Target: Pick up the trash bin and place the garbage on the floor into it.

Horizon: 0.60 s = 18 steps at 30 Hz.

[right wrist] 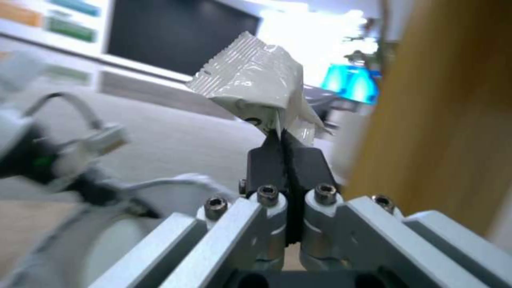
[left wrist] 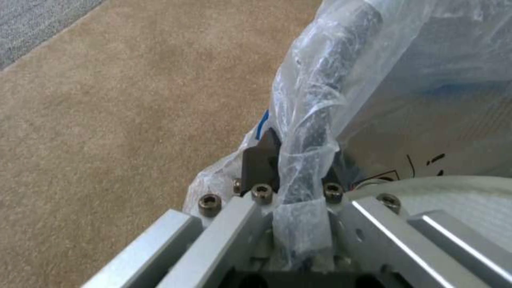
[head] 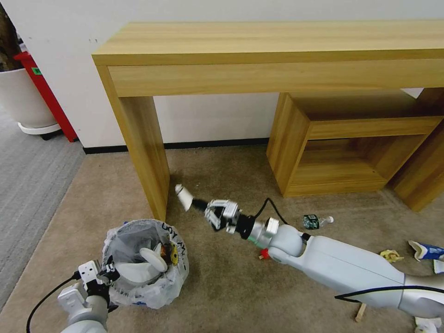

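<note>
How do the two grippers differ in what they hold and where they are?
The left gripper clamps the trash bin by its bagged rim, low beside the robot; the right gripper pinches a small white wrapper, stretched out near the desk leg. Both are shut.

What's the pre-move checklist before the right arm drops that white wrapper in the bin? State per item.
1. Right gripper shut on the white wrapper: ok.
2. Left gripper clamped on the trash bin rim and bag: ok.
3. Wrapper over the bin mouth: not ok; it hangs beside the desk leg, up and to the right of the bin.
4. Room in the bin: ok; a white slipper is inside, with space left.
5. Litter left on the floor: not ok; the green-labelled bottle remains.
</note>
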{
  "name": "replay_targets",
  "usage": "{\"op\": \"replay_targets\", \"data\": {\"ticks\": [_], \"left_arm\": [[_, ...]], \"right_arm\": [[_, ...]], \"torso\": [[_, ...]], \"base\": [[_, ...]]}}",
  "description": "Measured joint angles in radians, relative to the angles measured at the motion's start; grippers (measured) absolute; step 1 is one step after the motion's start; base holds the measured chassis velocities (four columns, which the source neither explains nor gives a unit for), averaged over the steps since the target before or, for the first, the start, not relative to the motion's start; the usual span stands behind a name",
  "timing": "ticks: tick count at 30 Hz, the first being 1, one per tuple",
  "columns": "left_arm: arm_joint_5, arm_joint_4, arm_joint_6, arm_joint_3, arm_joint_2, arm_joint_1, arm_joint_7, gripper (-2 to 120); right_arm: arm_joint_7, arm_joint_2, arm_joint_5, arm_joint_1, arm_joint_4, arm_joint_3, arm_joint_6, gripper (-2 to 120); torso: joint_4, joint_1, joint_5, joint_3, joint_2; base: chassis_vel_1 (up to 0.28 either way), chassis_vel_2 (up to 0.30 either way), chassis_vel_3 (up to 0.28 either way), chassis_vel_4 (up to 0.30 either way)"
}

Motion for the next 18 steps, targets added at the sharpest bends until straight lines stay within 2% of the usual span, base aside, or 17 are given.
{"op": "replay_targets", "data": {"ticks": [9,18], "left_arm": [[0.001,-0.013,0.003,0.000,-0.007,-0.001,-0.001,0],[0.001,-0.023,0.005,-0.001,-0.015,-0.001,-0.001,0]], "right_arm": [[-0.007,0.069,-0.033,0.103,-0.066,-0.216,0.005,0],[0.020,0.165,-0.057,0.128,-0.166,-0.299,0.000,0]], "torso": [[-0.0001,0.000,-0.0002,0.000,0.000],[-0.0001,0.000,-0.0002,0.000,0.000]], "base": [[0.000,0.000,0.000,0.000],[0.000,0.000,0.000,0.000]]}}
